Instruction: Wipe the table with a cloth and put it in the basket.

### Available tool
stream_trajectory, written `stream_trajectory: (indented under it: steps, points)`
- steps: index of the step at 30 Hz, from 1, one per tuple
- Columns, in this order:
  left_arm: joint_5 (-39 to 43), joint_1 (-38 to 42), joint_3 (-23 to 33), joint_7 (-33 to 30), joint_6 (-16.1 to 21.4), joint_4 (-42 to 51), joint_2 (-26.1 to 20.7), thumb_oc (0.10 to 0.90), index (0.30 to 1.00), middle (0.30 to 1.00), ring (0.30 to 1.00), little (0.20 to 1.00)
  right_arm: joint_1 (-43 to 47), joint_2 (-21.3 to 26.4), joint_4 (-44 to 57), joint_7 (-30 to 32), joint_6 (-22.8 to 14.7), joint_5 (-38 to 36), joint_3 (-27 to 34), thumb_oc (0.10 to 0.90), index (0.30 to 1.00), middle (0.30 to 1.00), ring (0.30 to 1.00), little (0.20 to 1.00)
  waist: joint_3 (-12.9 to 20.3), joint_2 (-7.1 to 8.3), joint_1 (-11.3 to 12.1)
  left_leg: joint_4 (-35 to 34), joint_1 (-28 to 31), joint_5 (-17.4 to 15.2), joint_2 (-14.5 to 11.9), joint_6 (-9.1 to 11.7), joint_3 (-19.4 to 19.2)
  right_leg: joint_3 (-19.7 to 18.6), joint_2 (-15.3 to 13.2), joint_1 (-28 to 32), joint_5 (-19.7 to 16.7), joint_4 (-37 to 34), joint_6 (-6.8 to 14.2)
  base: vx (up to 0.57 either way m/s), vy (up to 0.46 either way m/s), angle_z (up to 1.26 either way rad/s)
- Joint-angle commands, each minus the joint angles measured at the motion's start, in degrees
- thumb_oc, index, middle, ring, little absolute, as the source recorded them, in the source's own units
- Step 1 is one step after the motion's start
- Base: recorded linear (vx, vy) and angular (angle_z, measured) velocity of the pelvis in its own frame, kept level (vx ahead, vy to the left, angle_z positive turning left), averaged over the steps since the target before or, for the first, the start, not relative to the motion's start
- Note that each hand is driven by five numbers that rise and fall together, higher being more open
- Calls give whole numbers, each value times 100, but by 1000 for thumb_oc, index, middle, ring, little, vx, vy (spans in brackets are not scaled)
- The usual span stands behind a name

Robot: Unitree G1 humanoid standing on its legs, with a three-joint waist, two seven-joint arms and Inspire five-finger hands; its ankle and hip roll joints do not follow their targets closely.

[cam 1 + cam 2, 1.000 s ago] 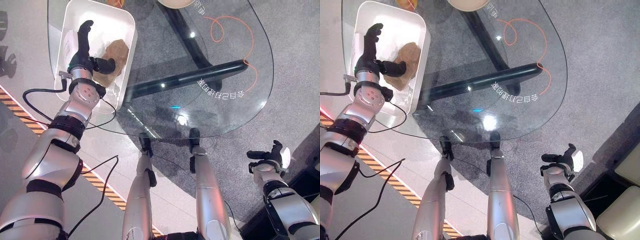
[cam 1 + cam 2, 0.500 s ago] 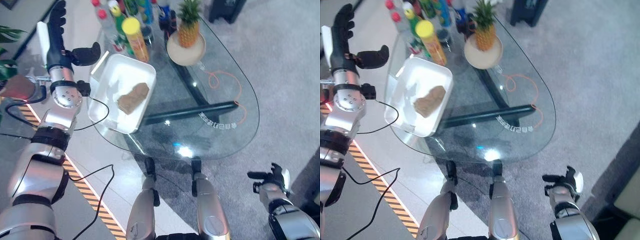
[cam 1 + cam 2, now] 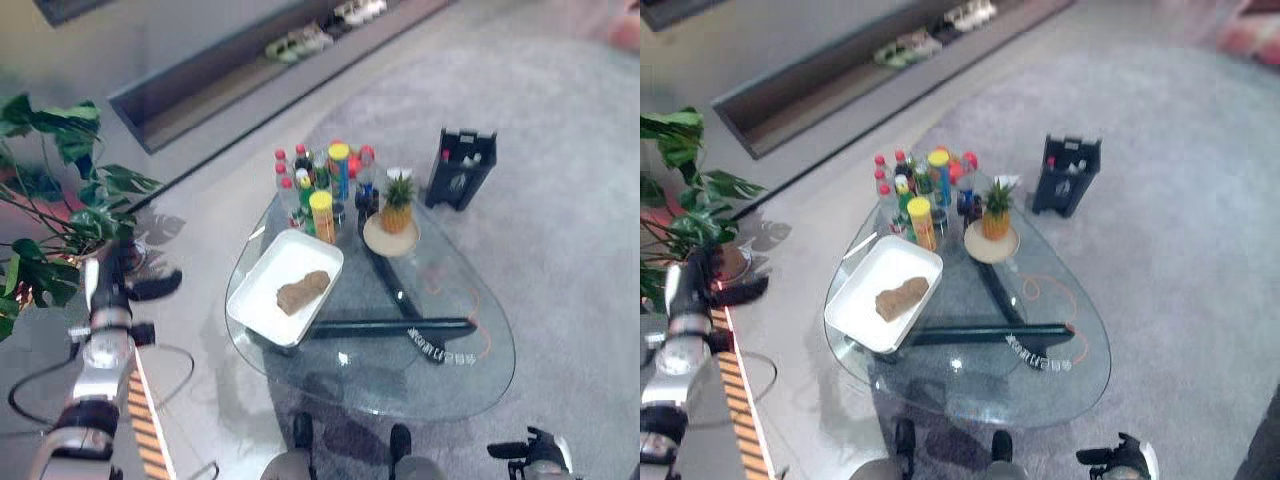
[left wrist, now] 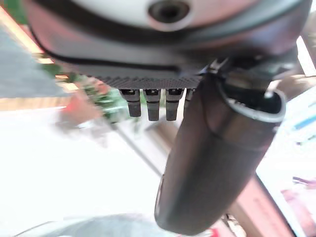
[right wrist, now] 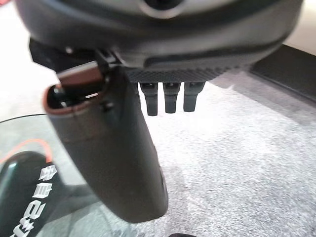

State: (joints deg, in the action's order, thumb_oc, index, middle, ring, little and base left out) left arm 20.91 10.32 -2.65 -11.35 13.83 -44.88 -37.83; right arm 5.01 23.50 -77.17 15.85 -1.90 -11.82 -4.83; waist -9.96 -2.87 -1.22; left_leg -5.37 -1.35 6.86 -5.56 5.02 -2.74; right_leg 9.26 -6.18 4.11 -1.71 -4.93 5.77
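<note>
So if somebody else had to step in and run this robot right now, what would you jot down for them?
Left hand: open, holding nothing, raised off to the table's left near the plant.
Right hand: open and idle, low by the table's near right edge.
Cloth: brown, lying in the white basket on the glass table.
Done: cloth is in the basket.
Left: nothing obvious; the pictures can't confirm how well the glass was wiped.

Both eye views look steeply down on the glass table (image 3: 400,380); wrist views hug their hands.
</note>
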Motion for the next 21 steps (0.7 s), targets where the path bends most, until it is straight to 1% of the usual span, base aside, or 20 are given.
stream_trajectory:
  steps: [1,2,6,7,8,9,10,12,14,15,18,21]
  points:
    - [46,419,629,102,366,-361,-122,800,900,900,900,900,-224,199,-164,14,31,267,181,800,900,900,900,900,320,77,100,37,292,-514,-26,144,-228,-143,-323,-147,-187,-7,290,47,12,3]
    - [-37,165,720,254,347,-735,31,800,900,900,900,900,-240,168,-178,-42,79,325,182,800,900,900,900,900,389,98,131,37,358,-541,-40,140,-235,-130,-317,-89,-161,-7,294,55,13,2]
    - [-193,-121,764,360,275,-1312,267,800,900,900,900,900,-253,131,-194,-112,141,399,175,800,900,900,900,900,479,115,154,37,425,-578,-65,141,-255,-111,-311,-35,-121,-7,296,30,10,0]
    - [-218,-220,756,431,180,-1552,379,800,900,900,900,900,-253,120,-207,-151,170,461,189,800,900,900,900,900,507,118,160,37,453,-588,-74,138,-268,-104,-307,-8,-109,-7,297,54,35,-1]
    - [-312,-340,739,526,-1,-1879,496,800,900,900,900,900,-246,115,-221,-239,204,588,188,800,900,900,900,900,526,121,163,37,491,-603,-88,135,-284,-84,-314,24,-98,-7,295,44,41,-2]
    - [-241,-387,720,593,-91,-2030,554,800,900,900,900,900,-239,103,-234,-258,202,628,171,800,900,900,900,900,536,124,162,37,504,-609,-86,132,-281,-84,-312,36,-93,-7,295,50,52,-2]
    - [-316,-463,695,801,-227,-2355,670,800,900,900,900,900,-220,85,-262,-317,211,733,132,800,900,900,900,900,553,134,153,37,534,-621,-85,125,-288,-75,-313,63,-80,-7,294,40,41,0]
    - [-466,-534,572,1078,-347,-2674,823,800,900,900,900,900,-201,53,-283,-356,219,816,83,800,900,900,900,900,581,152,145,37,558,-628,-80,111,-296,-65,-311,86,-75,-7,295,41,37,1]
    - [-621,-583,425,1241,-449,-2886,997,800,900,900,900,900,-169,26,-284,-381,252,876,49,800,900,900,900,900,600,164,144,37,581,-641,-77,98,-307,-55,-312,110,-66,-7,298,36,35,0]
    - [-706,-607,358,1379,-576,-2964,1061,800,900,900,900,900,-151,17,-298,-416,258,939,26,800,900,900,900,900,609,170,143,37,594,-648,-77,90,-313,-48,-312,123,-59,-7,298,33,37,0]
    - [-868,-648,242,1573,-760,-3044,1174,800,900,900,900,900,-110,3,-319,-472,272,1025,-10,800,900,900,900,900,618,182,154,37,622,-660,-78,83,-313,-26,-313,147,-54,-7,299,22,20,0]
    - [-1186,-673,3,1801,-1061,-3124,1315,800,900,900,900,900,-48,-27,-316,-564,318,1173,-110,800,900,900,900,900,623,198,160,37,668,-685,-87,75,-319,-5,-319,182,-45,-7,306,41,32,-1]
